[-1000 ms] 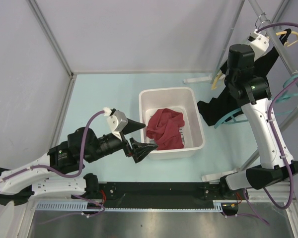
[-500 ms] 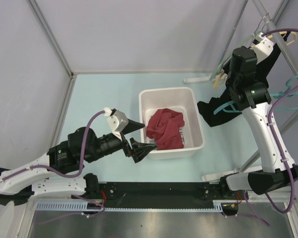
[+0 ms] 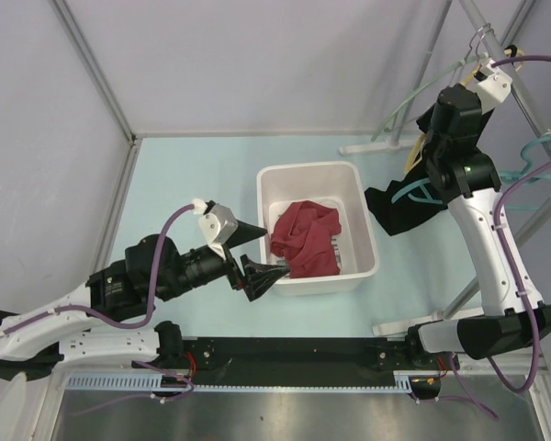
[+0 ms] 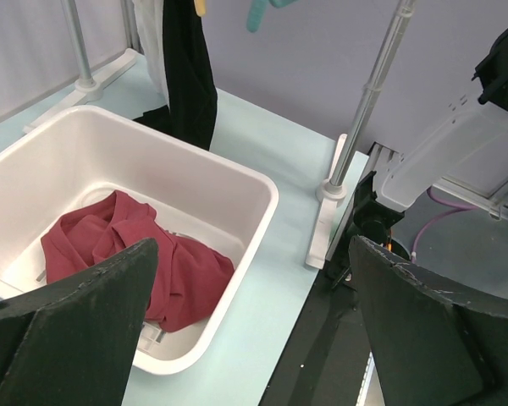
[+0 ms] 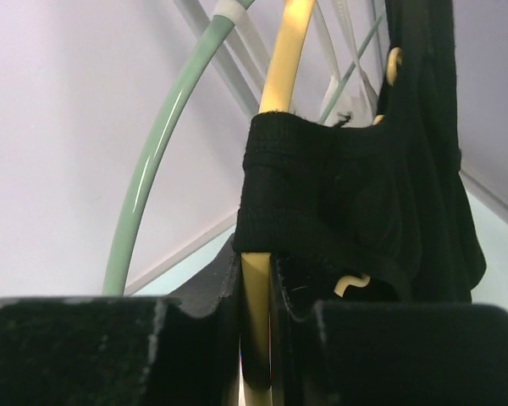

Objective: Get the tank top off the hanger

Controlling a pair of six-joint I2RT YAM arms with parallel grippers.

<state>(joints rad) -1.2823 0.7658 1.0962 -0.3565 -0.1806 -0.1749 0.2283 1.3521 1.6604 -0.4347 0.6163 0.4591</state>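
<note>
Two arms show in the overhead view. The left gripper (image 3: 275,254) sits high by the near left corner of the white bin (image 3: 308,169), its fingers spread apart and holding nothing. A red cloth (image 3: 305,237) lies crumpled inside the bin. We note the right arm (image 3: 482,243) reaching up toward the far right corner, where the black tank top (image 3: 397,204) hangs just right of the bin. Its lower end reaches the table (image 3: 202,184), and a teal hanger (image 3: 410,194) shows against the fabric. From the left wrist we see both fingers (image 4: 68,330) wide apart, with the bin and red cloth below them. The tank top hangs behind the bin's far rim, near a rack post (image 4: 367,110). From the right wrist, the right gripper (image 5: 256,338) is pressed together on the bar of a yellow hanger (image 5: 281,59). A strap of the tank top is looped over that bar directly above the fingers, and a pale green hanger (image 5: 149,169) curves beside it.
</note>
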